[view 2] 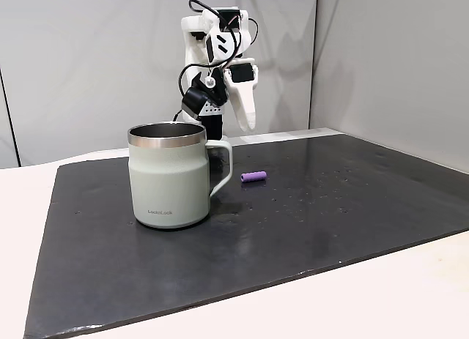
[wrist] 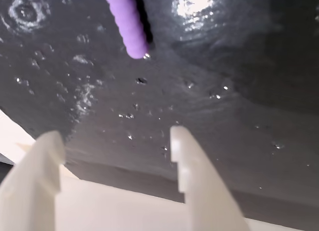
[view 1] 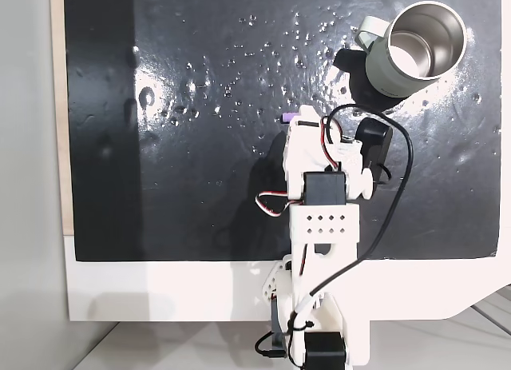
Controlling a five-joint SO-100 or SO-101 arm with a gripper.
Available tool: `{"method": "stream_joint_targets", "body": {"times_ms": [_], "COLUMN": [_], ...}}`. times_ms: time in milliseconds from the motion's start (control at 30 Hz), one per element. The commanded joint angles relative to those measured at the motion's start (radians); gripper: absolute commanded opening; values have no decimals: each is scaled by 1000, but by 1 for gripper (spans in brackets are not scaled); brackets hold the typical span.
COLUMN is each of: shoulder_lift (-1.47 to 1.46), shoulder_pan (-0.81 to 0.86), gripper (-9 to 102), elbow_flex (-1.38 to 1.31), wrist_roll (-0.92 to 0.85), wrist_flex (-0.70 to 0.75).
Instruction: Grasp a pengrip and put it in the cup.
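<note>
Pincer spread, empty, raised above the mat on the bench. Pengrip flat on the mat, toward 12 o'clock from the fingertips in wrist view, well apart from them. In the side fixed view, pengrip near the cup, at its 3 o'clock, just past the handle. Cup upright, mouth open.

Step in hand: reach. Best done by advancing toward 12, lowering, straddling the ribbed body across its short axis, then closing gently; tiny, likely to roll.
</note>
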Motion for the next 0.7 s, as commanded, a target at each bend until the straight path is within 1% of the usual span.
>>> {"method": "stream_joint_targets", "body": {"times_ms": [0, 233, 400, 667], "shoulder_lift": [-52, -199, -298, -420], "shoulder_pan": [8, 6, 5, 2], "gripper": [21, 21, 21, 20], "elbow_flex": [-78, -138, -147, -193], "wrist_roll": [29, 35, 32, 38], "wrist_flex": [-49, -89, -143, -178]}}
